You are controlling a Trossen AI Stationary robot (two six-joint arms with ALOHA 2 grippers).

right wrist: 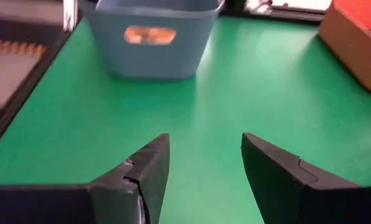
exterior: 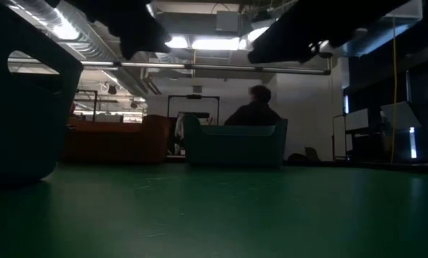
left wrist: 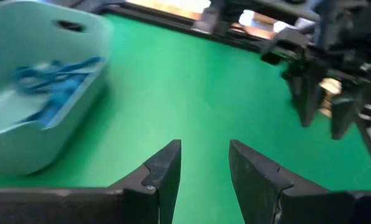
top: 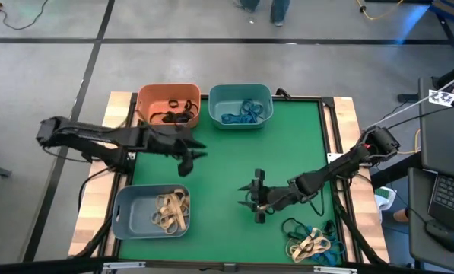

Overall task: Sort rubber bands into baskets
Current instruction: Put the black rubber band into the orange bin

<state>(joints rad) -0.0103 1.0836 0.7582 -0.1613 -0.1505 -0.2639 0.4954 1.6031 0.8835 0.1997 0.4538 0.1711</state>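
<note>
Baskets: orange basket [top: 168, 104] and teal basket [top: 241, 105] lie long-axis crosswise; left claw [top: 190, 158] and right claw [top: 255, 199] gape empty.

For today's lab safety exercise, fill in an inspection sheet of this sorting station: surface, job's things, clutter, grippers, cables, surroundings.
Surface: green mat, mostly bare.
Job's things: orange basket with black bands; teal basket with blue bands; grey-blue basket with tan bands; unsorted bands at the mat's near right corner.
Clutter: nothing seen.
Grippers: left gripper by the orange basket, right gripper mid-mat; both jaws open, empty.
Cables: yellow cable on the floor.
Surroundings: person behind the table; laptop at right.
</note>
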